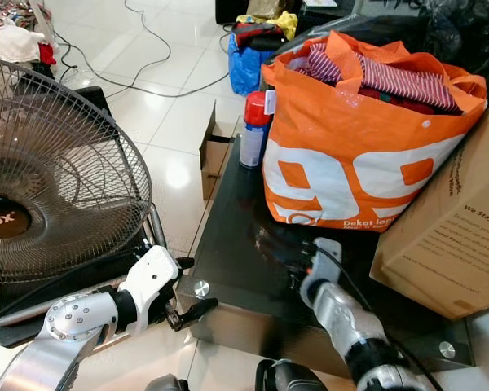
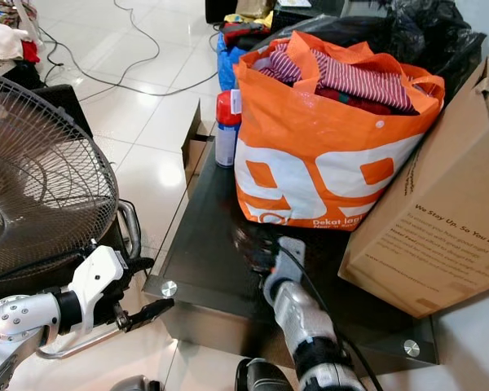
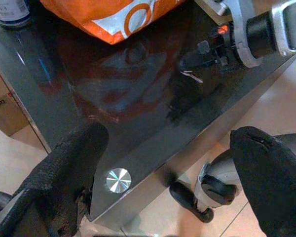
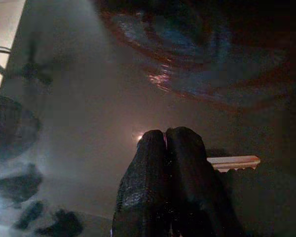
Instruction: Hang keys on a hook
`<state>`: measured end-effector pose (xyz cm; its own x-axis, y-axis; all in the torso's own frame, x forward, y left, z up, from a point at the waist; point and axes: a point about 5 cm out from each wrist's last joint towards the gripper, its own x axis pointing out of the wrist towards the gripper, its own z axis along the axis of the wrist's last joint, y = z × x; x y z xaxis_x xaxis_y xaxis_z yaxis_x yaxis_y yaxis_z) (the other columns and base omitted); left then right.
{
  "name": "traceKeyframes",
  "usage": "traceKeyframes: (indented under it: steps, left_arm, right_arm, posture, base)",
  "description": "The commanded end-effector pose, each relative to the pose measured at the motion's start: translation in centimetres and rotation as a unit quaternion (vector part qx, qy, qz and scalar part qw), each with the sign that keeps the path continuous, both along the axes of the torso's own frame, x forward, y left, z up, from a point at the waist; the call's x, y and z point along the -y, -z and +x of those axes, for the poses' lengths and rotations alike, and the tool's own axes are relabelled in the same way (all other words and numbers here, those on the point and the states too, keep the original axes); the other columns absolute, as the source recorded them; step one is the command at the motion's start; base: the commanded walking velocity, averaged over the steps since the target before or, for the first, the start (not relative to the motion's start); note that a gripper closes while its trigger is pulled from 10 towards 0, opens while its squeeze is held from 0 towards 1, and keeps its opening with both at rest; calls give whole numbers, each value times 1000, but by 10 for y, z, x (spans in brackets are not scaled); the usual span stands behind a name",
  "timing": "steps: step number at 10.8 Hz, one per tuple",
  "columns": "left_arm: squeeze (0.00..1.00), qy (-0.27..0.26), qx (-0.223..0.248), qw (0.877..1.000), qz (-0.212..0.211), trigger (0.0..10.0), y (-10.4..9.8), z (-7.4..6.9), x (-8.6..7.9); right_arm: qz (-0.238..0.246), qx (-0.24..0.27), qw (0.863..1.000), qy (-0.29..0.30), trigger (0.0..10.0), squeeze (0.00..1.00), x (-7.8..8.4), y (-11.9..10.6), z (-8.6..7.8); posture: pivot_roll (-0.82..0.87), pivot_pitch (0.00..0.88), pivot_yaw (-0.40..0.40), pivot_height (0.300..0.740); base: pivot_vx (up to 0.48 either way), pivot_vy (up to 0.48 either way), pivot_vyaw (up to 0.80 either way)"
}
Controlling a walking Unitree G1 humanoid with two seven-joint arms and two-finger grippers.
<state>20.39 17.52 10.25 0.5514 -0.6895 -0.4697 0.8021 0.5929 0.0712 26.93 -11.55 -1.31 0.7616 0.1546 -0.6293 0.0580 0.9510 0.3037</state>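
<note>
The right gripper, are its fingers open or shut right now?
Shut on the key. In the right wrist view the right gripper has both fingers pressed together, with the key's blade sticking out beside them over the dark glass table.

1. The silver key (image 4: 235, 162) on the dark glass table top (image 4: 89, 98) is mostly hidden behind the closed black fingers (image 4: 167, 163) of the right gripper (image 4: 165, 136); its toothed blade alone is seen, and whether it is gripped or merely touched cannot be told.
2. In the head views the right gripper's fingertips are lost against the dark glass.
3. The round wire-grille fan (image 1: 49, 171) is cut off by the picture's edge.
4. The brown cardboard box (image 1: 448, 236) is cut off likewise, and its small print is too small to be read.
5. The lettering on the orange shopping bag (image 1: 350, 155) is partly folded out of sight.
</note>
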Motion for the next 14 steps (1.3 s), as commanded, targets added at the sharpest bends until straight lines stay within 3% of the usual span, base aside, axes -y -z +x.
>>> traceKeyframes:
  steps: [1,2,3,4,8,9,12,14]
  left_arm:
    - [0,6,1,1000,5,10000,1,0,1]
    - [0,11,2,1000,9,10000,1,0,1]
    - [0,12,2,1000,10,10000,2,0,2]
    - [0,11,2,1000,10,10000,2,0,2]
    - [0,9,4,1000,11,10000,2,1,0]
    - [0,9,6,1000,11,10000,1,2,0]
    - [0,7,6,1000,11,10000,1,2,-1]
    - [0,7,6,1000,11,10000,1,2,-1]
  right_arm:
    - [-27,-39,999,-15,0,0,2,14,-16]
    - [-49,-15,997,-55,10000,0,-7,9,-16]
    - [-38,-9,998,-54,10000,596,-11,7,-16]
    - [-39,-4,998,-50,10000,1000,-10,5,-15]
    - [-45,30,994,-93,10000,1000,-6,-7,-9]
    - [-54,37,985,-157,10000,0,-4,-12,-7]
    - [-92,55,971,-213,10000,0,6,-17,-3]
    - [-145,48,957,-247,10000,0,18,-17,-1]
  posture:
    - [-26,120,-61,740]
    - [-26,119,-59,740]
    - [-25,120,-59,740]
    - [-25,120,-59,740]
    - [-21,119,-64,740]
    - [-20,119,-66,740]
    - [-20,119,-69,740]
    - [-19,119,-69,740]
  base:
    - [0,0,0]
    - [0,0,0]
    - [0,0,0]
    - [0,0,0]
    - [0,0,0]
    - [0,0,0]
    - [0,0,0]
    - [0,0,0]
